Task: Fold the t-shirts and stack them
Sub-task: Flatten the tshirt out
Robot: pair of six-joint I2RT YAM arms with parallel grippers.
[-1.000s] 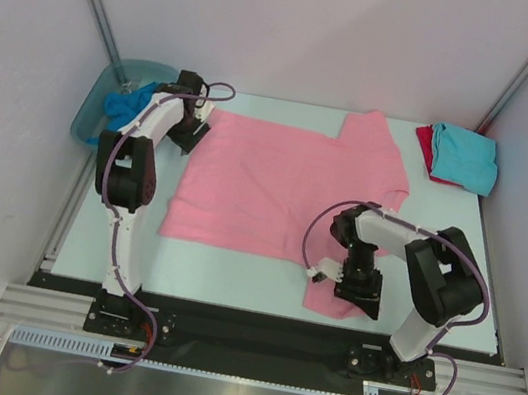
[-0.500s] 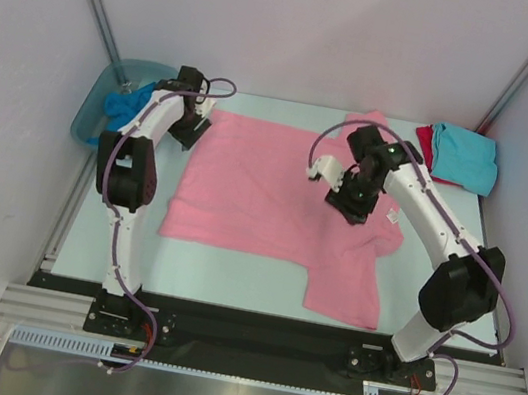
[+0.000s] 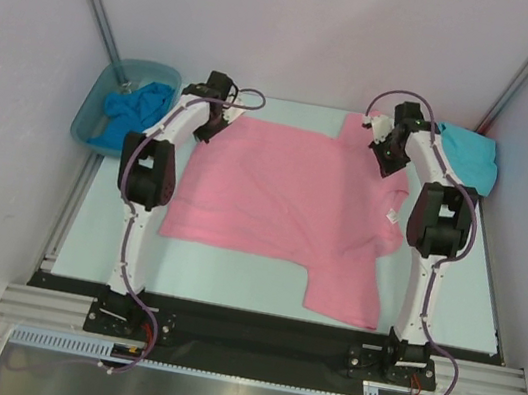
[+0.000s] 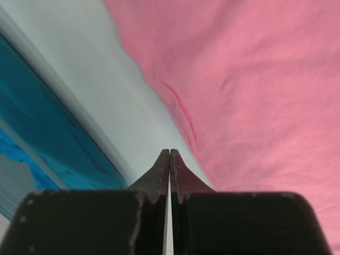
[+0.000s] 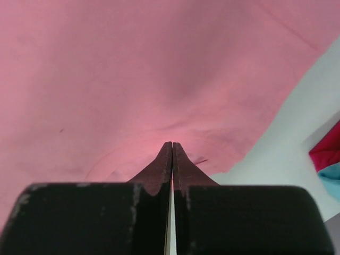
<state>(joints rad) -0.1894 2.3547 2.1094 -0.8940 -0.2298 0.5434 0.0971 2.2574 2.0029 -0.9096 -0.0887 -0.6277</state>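
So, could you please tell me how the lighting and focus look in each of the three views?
Top external: even, soft light, sharp throughout, hardly any shadow on the pink t-shirt. Left wrist: the plastic tub is smeared into blue streaks, and the cloth's weave is barely resolved. Right wrist: the cloth is soft too, and the red t-shirt at the edge is blurred.

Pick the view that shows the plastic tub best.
Top external: the whole tub sits at the far left, with a blue t-shirt bunched inside. The left wrist view catches only a blurred stretch of its side; the right wrist view shows none of it.
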